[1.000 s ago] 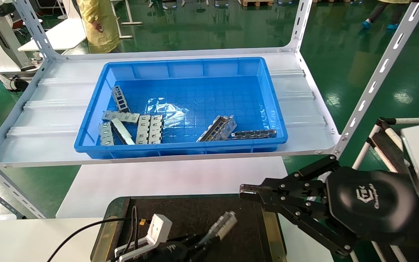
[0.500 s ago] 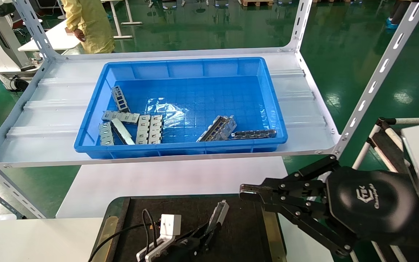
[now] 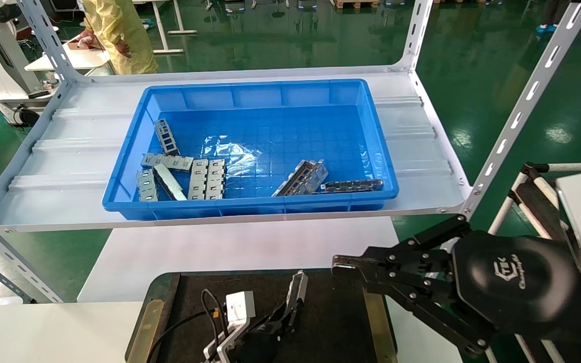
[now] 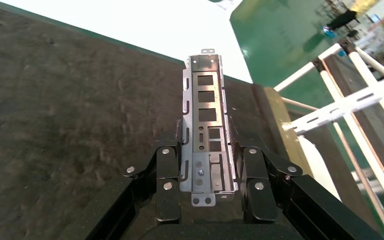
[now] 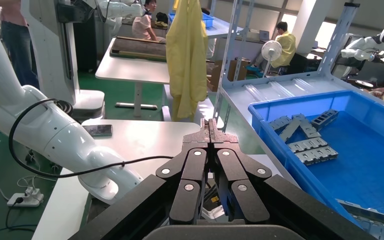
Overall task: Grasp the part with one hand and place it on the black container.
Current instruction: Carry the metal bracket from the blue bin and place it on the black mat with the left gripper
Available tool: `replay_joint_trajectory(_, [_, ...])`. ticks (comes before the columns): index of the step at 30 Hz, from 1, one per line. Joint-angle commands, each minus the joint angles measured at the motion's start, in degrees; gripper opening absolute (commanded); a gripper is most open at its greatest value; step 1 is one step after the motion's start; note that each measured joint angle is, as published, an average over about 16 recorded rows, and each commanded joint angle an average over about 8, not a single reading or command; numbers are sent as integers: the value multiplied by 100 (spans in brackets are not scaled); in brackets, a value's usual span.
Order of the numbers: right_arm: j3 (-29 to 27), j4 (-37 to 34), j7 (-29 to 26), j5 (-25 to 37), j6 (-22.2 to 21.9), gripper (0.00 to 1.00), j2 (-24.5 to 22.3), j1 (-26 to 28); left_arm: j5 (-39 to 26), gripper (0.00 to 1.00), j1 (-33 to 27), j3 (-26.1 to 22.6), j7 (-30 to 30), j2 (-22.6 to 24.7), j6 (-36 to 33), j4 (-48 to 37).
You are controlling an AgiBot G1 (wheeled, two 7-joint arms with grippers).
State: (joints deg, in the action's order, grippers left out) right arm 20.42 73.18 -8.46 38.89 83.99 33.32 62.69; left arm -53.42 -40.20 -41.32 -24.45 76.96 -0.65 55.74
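Note:
My left gripper [image 3: 283, 315] is shut on the part [image 3: 296, 291], a slim grey metal channel with a row of rectangular openings. It holds the part over the black container [image 3: 331, 322], pointing away from me. In the left wrist view the part [image 4: 206, 115] sits between the jaws of the left gripper [image 4: 207, 150], just above the container's matte surface [image 4: 70, 100]. I cannot tell whether the part touches the container. My right gripper [image 3: 338, 266] is shut and empty, parked at the container's right edge; its shut tips also show in the right wrist view [image 5: 210, 131].
A blue bin [image 3: 250, 146] with several other grey parts and a dark chain-like strip [image 3: 351, 186] stands on the white shelf [image 3: 68, 166] behind. A brass-coloured strip [image 3: 373, 317] runs along the container's right side. Slotted rack posts [image 3: 522, 106] rise at the right.
My left gripper has moved forward over the container and turned the part from slanting right to pointing nearly straight away. The right arm has not moved.

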Motion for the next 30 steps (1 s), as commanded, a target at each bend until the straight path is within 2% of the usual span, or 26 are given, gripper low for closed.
replay_joint_trajectory(1, [0, 0, 0, 0, 0, 0, 0, 0, 47, 0, -33, -99, -67, 38, 185, -18])
replay_joint_trajectory(15, [2, 0, 1, -1, -1, 0, -1, 0, 400, 0, -363, -878, -418, 71, 975, -146])
replay_joint_trajectory(20, [2, 0, 1, -1, -1, 4, -1, 1, 461, 2, -433, -1106, -561, 78, 1173, -184])
replay_joint_trajectory(22, [2, 0, 1, -1, -1, 13, -1, 1, 475, 9, -457, -1196, -622, 79, 1231, -194])
replay_joint_trajectory(24, [2, 0, 1, -2, -1, 28, -1, 1, 488, 21, -479, -1283, -687, 78, 1285, -203])
replay_joint_trajectory(28, [3, 0, 1, -2, -1, 74, -1, 1, 513, 65, -517, -1438, -820, 75, 1380, -219])
replay_joint_trajectory(30, [3, 0, 1, -2, -1, 90, -1, 1, 526, 84, -535, -1511, -889, 74, 1427, -229])
